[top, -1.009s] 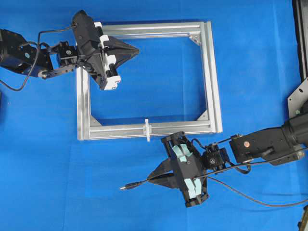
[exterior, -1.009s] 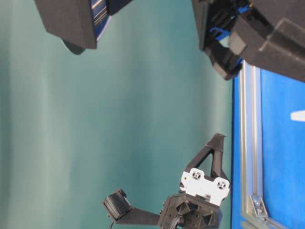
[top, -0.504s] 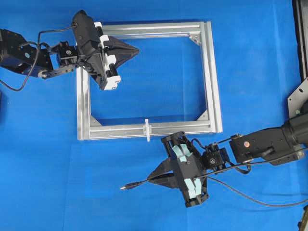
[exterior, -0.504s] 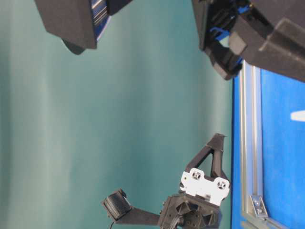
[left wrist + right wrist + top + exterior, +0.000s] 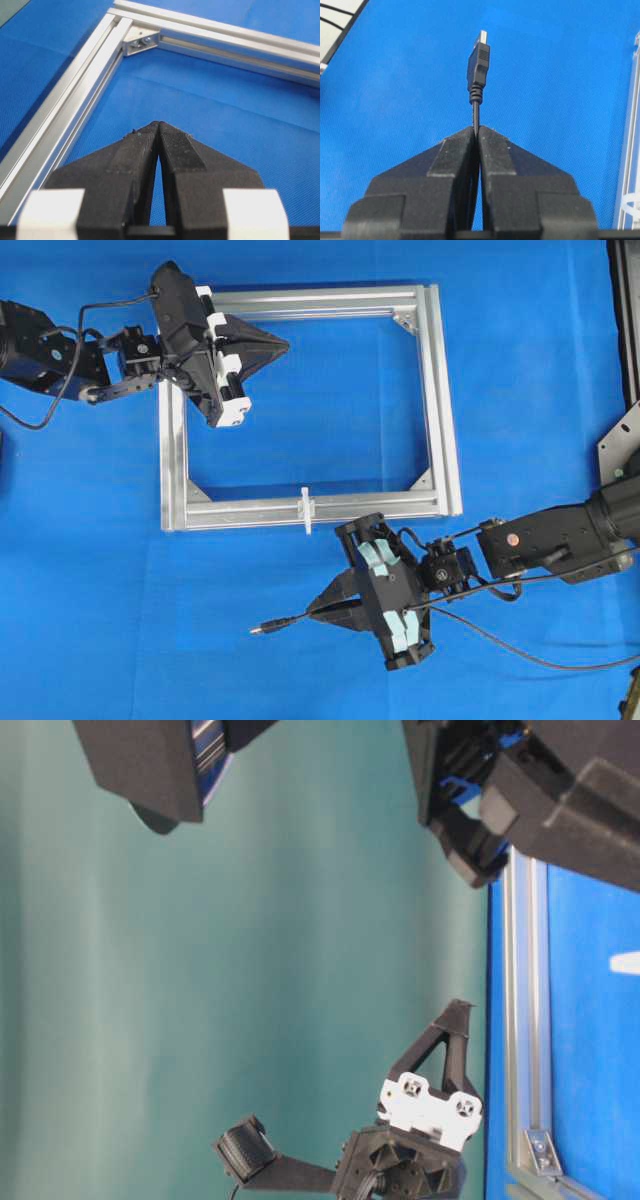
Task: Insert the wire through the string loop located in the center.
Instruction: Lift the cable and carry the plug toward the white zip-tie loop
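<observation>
Right gripper [image 5: 476, 131] pinches the wire [image 5: 478, 60]; left gripper [image 5: 158, 125] closed, empty.

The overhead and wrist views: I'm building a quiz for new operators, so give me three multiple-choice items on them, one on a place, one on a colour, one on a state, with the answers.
1. Where is the string loop?
A. on the frame's bottom bar
B. on its top bar
C. off the frame, on the cloth

2. What colour is the cloth?
A. green
B. blue
C. grey

3. What is the right pincer doing?
A. standing open and empty
B. shut on the frame
C. shut on the wire

Answers:
1 A: in the overhead view the white loop stands at the middle of the bottom bar.
2 B: blue surrounds the frame in every view of the table.
3 C: the right wrist view shows the jaws closed on the wire, its plug sticking out ahead.
</observation>
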You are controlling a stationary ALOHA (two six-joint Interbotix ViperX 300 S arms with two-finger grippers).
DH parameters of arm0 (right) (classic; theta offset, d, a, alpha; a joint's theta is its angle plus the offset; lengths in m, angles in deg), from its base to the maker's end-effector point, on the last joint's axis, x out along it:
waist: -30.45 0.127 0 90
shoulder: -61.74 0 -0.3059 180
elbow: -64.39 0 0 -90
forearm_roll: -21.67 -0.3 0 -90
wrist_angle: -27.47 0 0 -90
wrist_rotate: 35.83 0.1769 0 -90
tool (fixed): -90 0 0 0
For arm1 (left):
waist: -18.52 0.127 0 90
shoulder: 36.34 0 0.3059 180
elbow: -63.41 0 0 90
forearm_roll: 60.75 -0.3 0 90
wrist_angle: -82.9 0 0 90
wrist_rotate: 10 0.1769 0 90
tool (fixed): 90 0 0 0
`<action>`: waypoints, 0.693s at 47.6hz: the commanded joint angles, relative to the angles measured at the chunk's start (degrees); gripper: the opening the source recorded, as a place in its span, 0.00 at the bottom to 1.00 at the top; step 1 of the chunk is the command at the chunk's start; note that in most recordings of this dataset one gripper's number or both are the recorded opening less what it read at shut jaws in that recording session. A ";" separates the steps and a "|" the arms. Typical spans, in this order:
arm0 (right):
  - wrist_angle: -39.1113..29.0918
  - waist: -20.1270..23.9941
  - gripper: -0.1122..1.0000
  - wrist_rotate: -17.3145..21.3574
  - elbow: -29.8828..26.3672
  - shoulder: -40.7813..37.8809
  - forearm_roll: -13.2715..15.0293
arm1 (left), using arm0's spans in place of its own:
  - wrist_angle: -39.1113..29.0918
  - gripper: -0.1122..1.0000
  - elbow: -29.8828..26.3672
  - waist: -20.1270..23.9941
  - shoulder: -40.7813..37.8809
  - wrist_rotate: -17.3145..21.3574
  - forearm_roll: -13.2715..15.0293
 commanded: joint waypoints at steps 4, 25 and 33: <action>0.18 0.00 0.08 0.18 1.32 2.81 -0.18 | 0.18 0.10 -0.35 -0.09 1.76 0.09 -0.18; 0.53 -0.09 0.08 0.26 12.66 10.46 -2.20 | 0.18 0.10 -0.35 -0.18 1.76 0.09 -0.18; 2.29 0.00 0.08 0.26 15.29 12.30 -2.81 | 0.18 0.10 -0.44 -0.09 1.76 0.09 -0.18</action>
